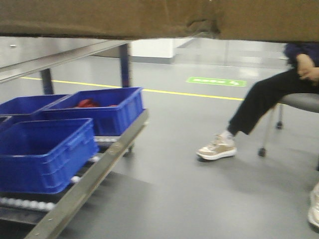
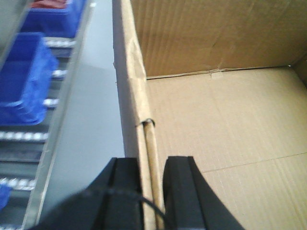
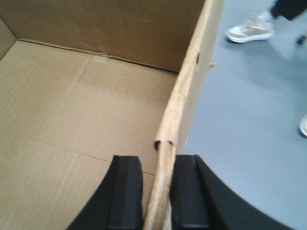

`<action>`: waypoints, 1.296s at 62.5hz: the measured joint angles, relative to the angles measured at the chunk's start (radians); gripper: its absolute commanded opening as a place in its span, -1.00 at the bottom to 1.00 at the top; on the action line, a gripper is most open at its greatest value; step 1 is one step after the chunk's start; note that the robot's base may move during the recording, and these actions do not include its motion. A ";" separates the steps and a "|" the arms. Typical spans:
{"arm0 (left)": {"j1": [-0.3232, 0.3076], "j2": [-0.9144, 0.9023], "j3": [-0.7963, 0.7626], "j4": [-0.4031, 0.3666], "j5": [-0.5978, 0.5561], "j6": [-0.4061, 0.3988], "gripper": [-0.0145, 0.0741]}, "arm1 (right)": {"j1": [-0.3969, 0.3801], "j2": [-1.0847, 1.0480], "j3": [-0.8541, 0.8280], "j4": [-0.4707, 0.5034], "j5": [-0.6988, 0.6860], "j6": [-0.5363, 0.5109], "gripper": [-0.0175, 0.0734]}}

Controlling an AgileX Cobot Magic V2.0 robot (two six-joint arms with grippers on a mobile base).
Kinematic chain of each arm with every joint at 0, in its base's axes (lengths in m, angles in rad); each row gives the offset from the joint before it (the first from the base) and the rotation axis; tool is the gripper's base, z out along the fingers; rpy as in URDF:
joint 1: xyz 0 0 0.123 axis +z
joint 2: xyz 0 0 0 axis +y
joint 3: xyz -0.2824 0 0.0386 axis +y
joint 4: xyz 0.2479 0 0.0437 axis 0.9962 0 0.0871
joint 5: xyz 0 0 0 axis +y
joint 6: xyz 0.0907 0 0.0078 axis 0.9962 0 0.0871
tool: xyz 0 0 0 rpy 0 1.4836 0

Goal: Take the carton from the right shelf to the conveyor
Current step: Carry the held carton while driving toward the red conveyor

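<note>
**Ana:** What do we see closest to us?

**Ben:** We see the carton [image 2: 225, 120]. It is a big brown cardboard box, open on top. It has thin ribs all over and a fold line across its bottom.

**Ana:** How do we hold it?

**Ben:** Our left gripper [image 2: 152, 191] comes down over the box's left wall. One of its black fingers [image 2: 125, 191] sits outside and one inside, and both are pressed tight on the cardboard. Our right gripper [image 3: 157, 191] grips the right wall in just the same way. Each wall edge has a small notch just past the fingers.

**Ana:** So where is the box?

**Ben:** It hangs between our two grippers, up off the grey floor [image 1: 199, 189]. In the front view its brown side runs across the whole top. There is a little torn spot [image 1: 204, 25] on its lower edge.

**Ana:** What can only the wrist views tell us?

**Ben:** They show the inside of the box and our fingers. The front view shows neither.

**Ana:** And what does the front view show farther out?

**Ben:** On the left, under the box, is a rack [image 1: 84, 189] with a shiny steel rail and white rollers. Blue bins [image 1: 45, 154] sit on it, and the far one holds something red [image 1: 88, 103]. On the right, a person [image 1: 264, 99] in dark trousers sits on a chair [image 1: 299, 102] with one tan shoe [image 1: 217, 148] stretched out. Farthest back we see a yellow line [image 1: 189, 93] and a green mark [image 1: 217, 81] on the floor.
</note>
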 measured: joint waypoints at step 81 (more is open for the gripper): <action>0.000 0.000 0.000 0.000 0.000 0.000 -0.71 | 0.000 0.000 0.000 0.000 0.000 0.000 -0.76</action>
